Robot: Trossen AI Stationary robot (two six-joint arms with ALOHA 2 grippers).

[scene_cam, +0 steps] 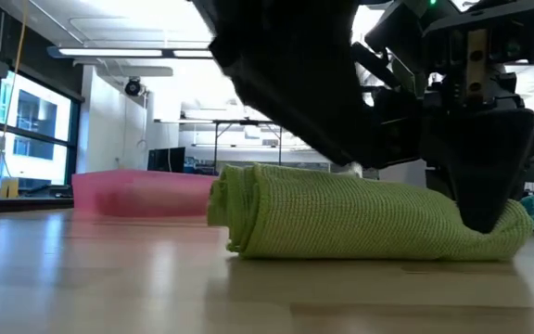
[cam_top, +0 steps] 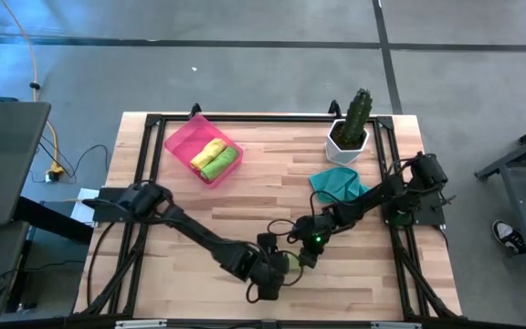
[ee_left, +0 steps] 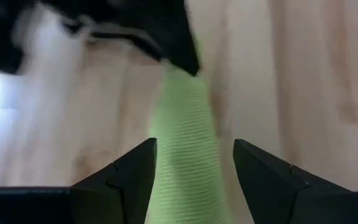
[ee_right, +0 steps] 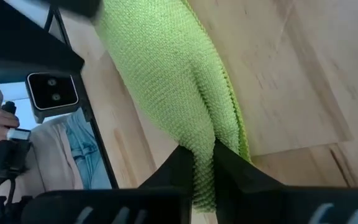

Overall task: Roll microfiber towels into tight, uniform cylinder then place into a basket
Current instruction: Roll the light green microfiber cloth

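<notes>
Lime green towel rolled, unmarked, right gripper pinching

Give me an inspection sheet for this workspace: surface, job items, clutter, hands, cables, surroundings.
Surface: wooden table in a black frame.
Job's things: rolled lime green towel lies near the front edge; pink basket holds a yellow roll and a green roll; teal towel lies unrolled beside the cactus pot.
Clutter: white cactus pot at the back right.
Hands: left hand is open, fingers either side of the lime roll; right hand pinches one end of the roll.
Cables: yellow cable on the floor to the left.
Surroundings: concrete floor; a person beyond the table edge.
</notes>
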